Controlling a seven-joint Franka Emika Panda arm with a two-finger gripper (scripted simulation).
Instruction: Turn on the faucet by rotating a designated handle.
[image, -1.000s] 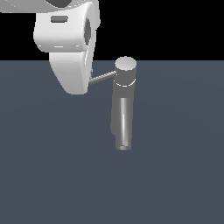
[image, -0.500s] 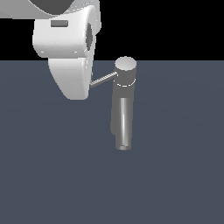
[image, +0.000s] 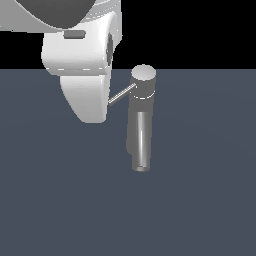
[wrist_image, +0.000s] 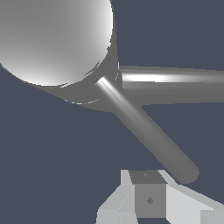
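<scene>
Exterior view: my gripper (image: 92, 107), a bulky white housing, hangs at the exterior view's left of the faucet (image: 141, 125), which stands upright on the dark bench (image: 210, 200). The handle (image: 121, 94) (a thin grey rod) projects from the faucet's cap toward my housing, its tip hidden behind it.

Wrist view: the cap fills one corner, the shiny spout (wrist_image: 175, 83) runs off sideways, and the rod's end lies just beside one grey finger pad (wrist_image: 150, 200). How far my jaws stand apart, I cannot tell.
</scene>
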